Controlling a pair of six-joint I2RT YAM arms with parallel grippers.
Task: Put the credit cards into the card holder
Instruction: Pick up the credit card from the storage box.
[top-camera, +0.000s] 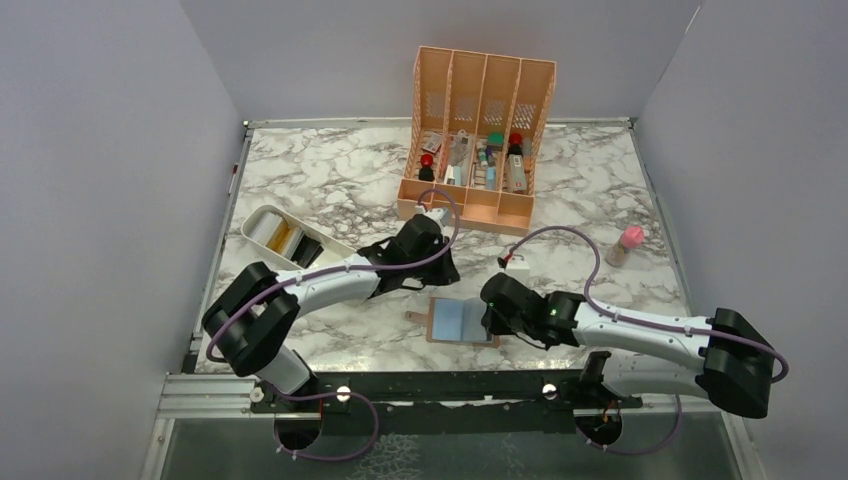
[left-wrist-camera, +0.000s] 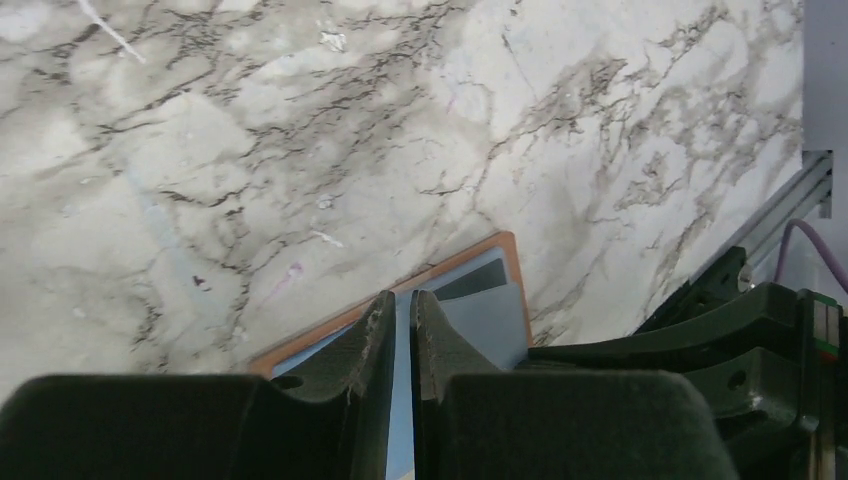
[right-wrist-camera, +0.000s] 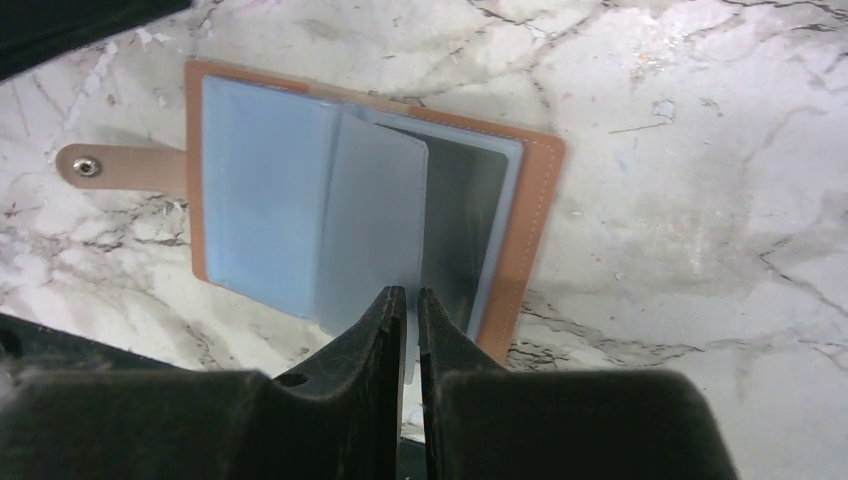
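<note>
Holder (top-camera: 460, 320): lies open, blue side up, on the bench (top-camera: 320, 170), on the near side of the organizer (top-camera: 480, 130).
Done: one dark card (right-wrist-camera: 455, 230) seems to sit in a pocket.
Right end effector (right-wrist-camera: 410, 295): closed on a clear sleeve's (right-wrist-camera: 370, 220) near edge.
Left end effector (left-wrist-camera: 400, 300): jaws almost together; whether they hold a card cannot be told.
Remaining: probably further cards; several are in the white tray.

Marble table (top-camera: 330, 170) between grey walls (top-camera: 100, 150)
</note>
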